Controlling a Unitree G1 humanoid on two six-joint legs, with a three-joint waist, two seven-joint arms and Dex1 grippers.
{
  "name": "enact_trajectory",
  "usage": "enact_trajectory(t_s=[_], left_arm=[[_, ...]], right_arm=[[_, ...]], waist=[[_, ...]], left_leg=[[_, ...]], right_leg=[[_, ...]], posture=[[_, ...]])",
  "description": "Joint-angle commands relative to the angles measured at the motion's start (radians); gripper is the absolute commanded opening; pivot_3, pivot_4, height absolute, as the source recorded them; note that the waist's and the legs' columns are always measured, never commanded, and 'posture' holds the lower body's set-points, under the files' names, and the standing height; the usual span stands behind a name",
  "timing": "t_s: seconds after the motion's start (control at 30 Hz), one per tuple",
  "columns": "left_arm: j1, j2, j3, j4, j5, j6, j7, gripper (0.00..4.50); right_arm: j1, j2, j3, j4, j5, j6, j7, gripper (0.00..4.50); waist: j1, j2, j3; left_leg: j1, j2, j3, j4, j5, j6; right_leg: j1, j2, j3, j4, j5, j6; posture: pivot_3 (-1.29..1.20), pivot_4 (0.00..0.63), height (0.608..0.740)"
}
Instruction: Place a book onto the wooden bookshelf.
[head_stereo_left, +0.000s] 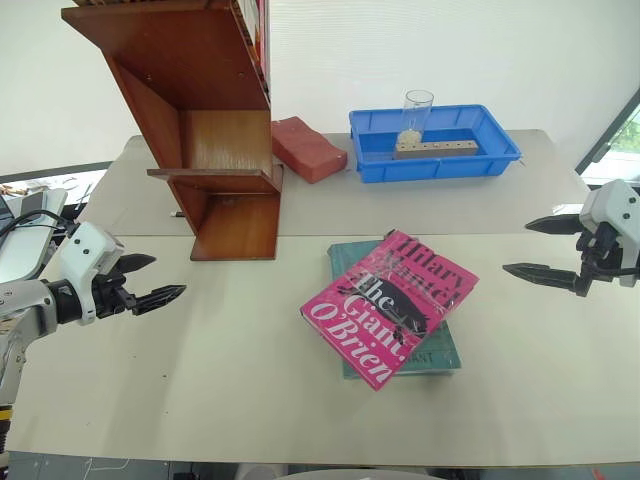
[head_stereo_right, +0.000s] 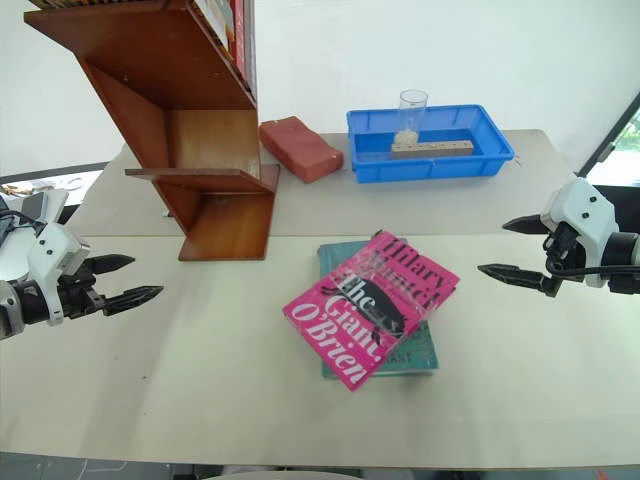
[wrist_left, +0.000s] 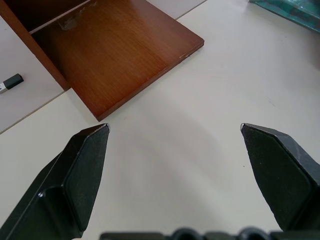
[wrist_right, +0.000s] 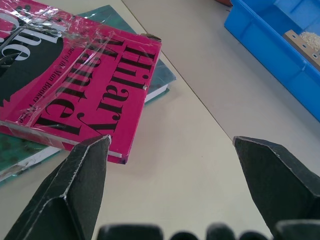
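Table (head_stereo_left: 200, 380), pale and wide, carries everything here. The book (head_stereo_left: 392, 305), bright pink in glossy wrap with "Hilary Mantel" and "The Giant, O'Brien" on its cover, lies near the middle of the table, skewed across a larger teal-green book (head_stereo_left: 436, 352) that shows beneath it at the far-left and near-right corners. The pink cover rests flat on the green one, with its near-left corner hanging past the edge of the lower book.

The wooden bookshelf (head_stereo_left: 215, 140) stands at the far left, reddish-brown with slanted side panels; a few book spines (head_stereo_left: 256, 25) show on its upper shelf, while the lower shelf (head_stereo_left: 215, 178) is bare. Just to its right lies a red brick-like block (head_stereo_left: 307, 148), and further right a blue plastic tray (head_stereo_left: 500, 160) holding a clear glass (head_stereo_left: 416, 115) and a wooden strip with holes (head_stereo_left: 436, 148).

The left gripper (head_stereo_left: 148, 282) hovers over the table at the left edge, near the foot of the shelf, its two black fingers spread wide and holding nothing. The right gripper (head_stereo_left: 542, 250) hovers at the right edge, well apart from the pink book, its fingers likewise spread wide and empty. In the left wrist view a small dark stick-like object (wrist_left: 11, 82) lies on the table beside the shelf base.
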Motion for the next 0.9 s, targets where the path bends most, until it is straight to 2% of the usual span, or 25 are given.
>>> enact_trajectory(t_s=[0.03,0.2,0.47,0.67,0.77,0.9], left_arm=[[-0.015,0.024,0.009,-0.017,0.017,-0.030,-0.015,4.50],[-0.037,0.046,-0.010,0.007,0.027,-0.024,-0.047,4.50],[-0.091,0.000,0.002,-0.016,-0.030,-0.004,-0.055,4.50],[-0.124,-0.062,-0.044,-0.057,-0.086,0.002,-0.089,4.50],[-0.240,-0.131,-0.124,-0.008,-0.141,0.112,-0.088,4.50],[-0.365,-0.204,-0.214,0.073,-0.177,0.222,-0.113,4.50]], right_arm=[[-0.005,-0.002,-0.044,-0.026,0.001,-0.013,-0.016,4.36],[-0.010,0.010,-0.044,-0.010,-0.020,-0.037,-0.047,4.36],[-0.006,0.023,-0.036,-0.009,-0.038,-0.042,-0.080,4.36],[0.030,0.044,-0.073,-0.077,-0.005,-0.017,-0.085,4.36],[0.114,0.050,-0.119,-0.169,0.006,0.008,-0.089,3.59],[0.257,0.040,-0.151,-0.248,-0.058,-0.024,-0.088,2.23]], waist=[[0.000,0.000,0.000],[0.001,0.000,0.000],[0.001,0.000,0.000],[0.006,0.000,0.000],[0.015,0.000,0.000],[0.015,-0.001,-0.001]], left_leg=[[0.000,0.000,0.000,0.000,0.000,0.000],[0.000,0.000,0.000,0.000,0.000,0.000],[0.000,0.000,0.000,0.000,0.000,0.000],[0.000,0.000,0.000,0.001,0.000,0.000],[-0.001,0.000,0.000,0.002,0.000,0.000],[-0.002,-0.001,-0.001,0.002,0.000,0.000]], right_leg=[[0.000,0.000,0.000,0.000,0.000,0.000],[0.000,0.000,0.000,0.000,0.000,0.000],[0.000,0.000,0.000,0.000,0.000,0.000],[0.001,0.000,0.000,0.000,0.000,0.000],[0.002,0.000,0.000,0.000,0.000,0.001],[0.004,0.000,0.000,-0.001,0.000,0.002]], posture=[[0.00,0.150,0.649],[0.00,0.150,0.649],[0.00,0.150,0.649],[0.00,0.150,0.649],[0.00,0.150,0.649],[0.00,0.150,0.649]])
